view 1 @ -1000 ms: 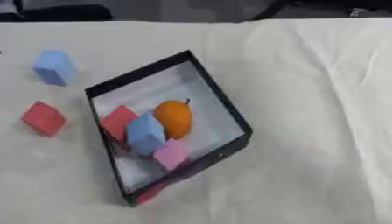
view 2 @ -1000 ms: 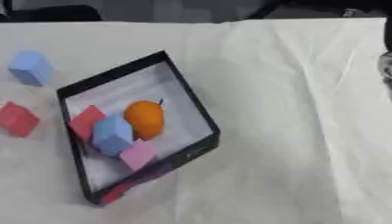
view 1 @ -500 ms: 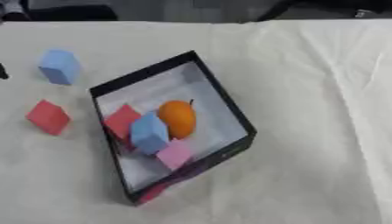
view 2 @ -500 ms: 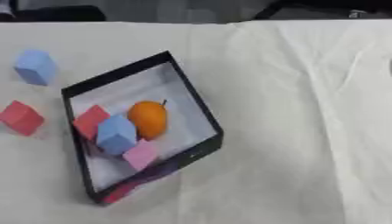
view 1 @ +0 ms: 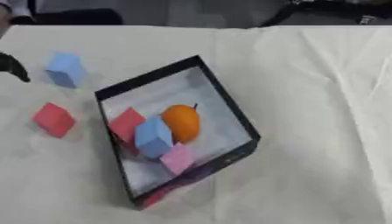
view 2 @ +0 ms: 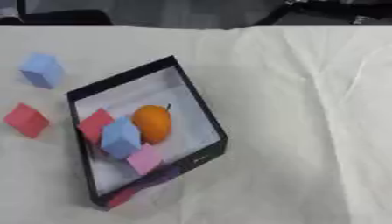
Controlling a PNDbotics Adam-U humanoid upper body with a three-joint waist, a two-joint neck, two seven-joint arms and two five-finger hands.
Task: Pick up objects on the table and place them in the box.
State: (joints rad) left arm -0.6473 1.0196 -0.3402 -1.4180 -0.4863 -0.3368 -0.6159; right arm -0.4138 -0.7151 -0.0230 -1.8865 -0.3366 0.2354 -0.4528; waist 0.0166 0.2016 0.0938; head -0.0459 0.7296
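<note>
A black box with a pale floor lies askew in the middle of the table. Inside it are an orange fruit, a red block, a light blue block and a pink block, packed close together. Outside, to the box's left, a light blue block lies near the far side and a red block lies nearer me. A dark piece of my left hand shows at the left edge, just left of the outer blue block and apart from it. My right hand is out of sight.
A creased white cloth covers the table. Its far edge runs along the top of the view, with dark shapes beyond it. A reddish patch shows at the box's near corner.
The whole picture has shifted slightly, so the camera moved. A dark part of my left hand has come in at the left edge. The dark shape at the right edge has gone.
</note>
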